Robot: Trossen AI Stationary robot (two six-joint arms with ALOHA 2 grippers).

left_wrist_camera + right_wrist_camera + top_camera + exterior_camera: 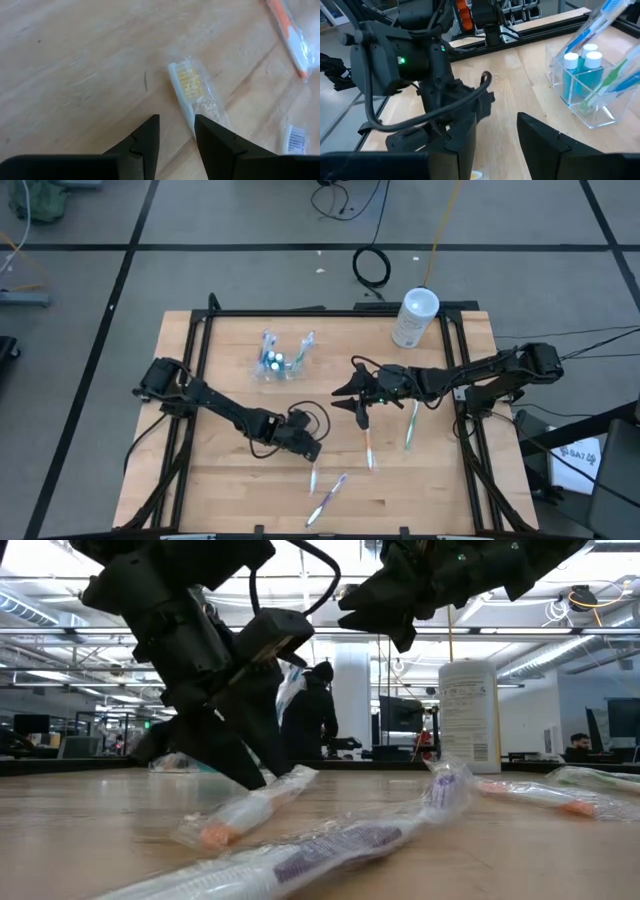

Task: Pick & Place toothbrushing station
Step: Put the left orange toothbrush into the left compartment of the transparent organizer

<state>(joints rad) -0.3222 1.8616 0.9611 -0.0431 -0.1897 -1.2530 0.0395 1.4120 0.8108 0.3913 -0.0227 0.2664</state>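
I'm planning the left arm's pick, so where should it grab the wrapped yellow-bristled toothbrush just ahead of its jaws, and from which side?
Grip the wrapped toothbrush on its handle, just behind the yellow bristle head, coming straight down from above. It lies flat on the table, so only a top approach fits. The left gripper is open with the handle almost between its jaws. Straddle it crosswise; the loose wrapper may slip.

Even overhead light; soft shadows on the tabletop [230,480]. Low view: ceiling strip lights [300,632] glare behind the arms, and nearest wrapped toothbrush [300,855] is out of focus.
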